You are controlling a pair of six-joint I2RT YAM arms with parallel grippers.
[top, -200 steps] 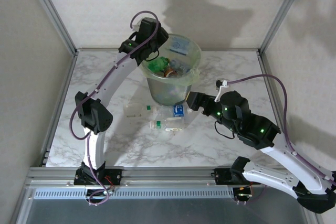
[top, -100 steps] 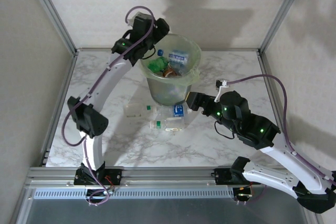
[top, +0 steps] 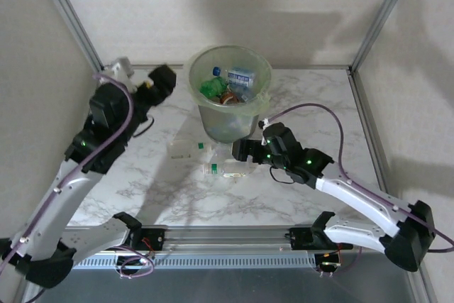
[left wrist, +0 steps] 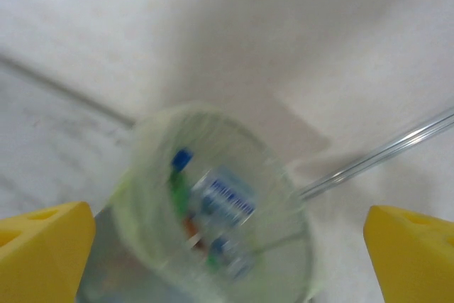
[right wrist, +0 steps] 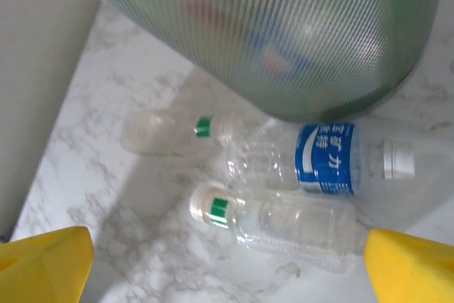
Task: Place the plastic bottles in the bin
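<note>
I read the left gripper (top: 160, 80) beside the round translucent pale-green plastic bin (top: 213, 122), yellow fingers (left wrist: 42, 250) wide apart, empty. Several crushed plastic bottles (top: 240, 76) sit inside. The right gripper (top: 241, 151) is low at the bin's base, jaws spread, empty, above three clear plastic bottles (right wrist: 287, 221) lying on the white marble tabletop (top: 312, 104).

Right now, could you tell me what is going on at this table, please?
Plastic bottles are going into the green bin; several lie inside. The left hand, open and empty, is left of the bin's rim. The right hand, open, hangs low over three bottles lying on the marble table at the bin's foot.
</note>
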